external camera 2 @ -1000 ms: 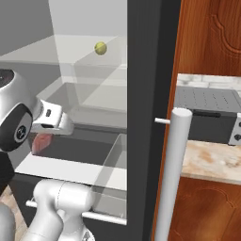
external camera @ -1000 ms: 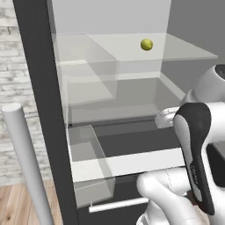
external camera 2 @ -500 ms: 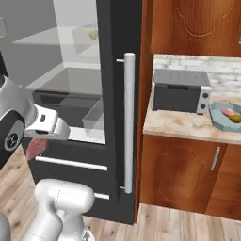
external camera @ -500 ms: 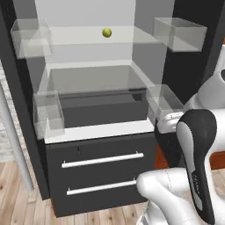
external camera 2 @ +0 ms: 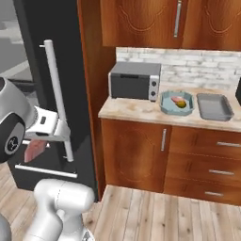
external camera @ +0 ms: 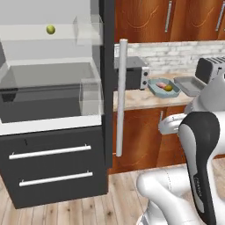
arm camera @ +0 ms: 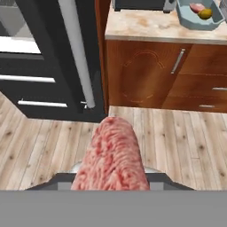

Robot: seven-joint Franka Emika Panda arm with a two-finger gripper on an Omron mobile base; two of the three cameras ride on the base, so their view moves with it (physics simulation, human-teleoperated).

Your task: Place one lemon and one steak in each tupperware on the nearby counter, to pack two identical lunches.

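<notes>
The claw (external camera 2: 36, 147) is pinched tight on a steak (arm camera: 113, 157), a pink-red marbled slab that hangs from the hand and, in the hand view, juts forward over the pale wood floor (arm camera: 186, 146). In the right base view the same steak shows as a small pink patch under the white hand, low on the left, in front of the black fridge (external camera 2: 47, 70) and well apart from the counter (external camera 2: 141, 110). Counting outward: two steaks are visible, the held one and a second steak (external camera 2: 178, 100) lying in the blue tray (external camera 2: 164, 104); two lemons, one dull yellow-orange lemon (external camera 2: 181, 104) touching or just beside that second steak in the blue tray, and one yellow-green lemon (external camera: 50, 29) on a glass shelf inside the open fridge; two trays, the blue one and a greyer tray (external camera 2: 214, 107) just beside it with nothing visible in it. Both trays sit on the beige counter, between a grey toaster oven (external camera 2: 134, 81) on one side and a silver toaster (external camera: 210, 68) on the other. The fridge door's long steel handle (external camera: 120, 96) stands upright near the counter's end. No readable writing or brand can be made out on anything.
</notes>
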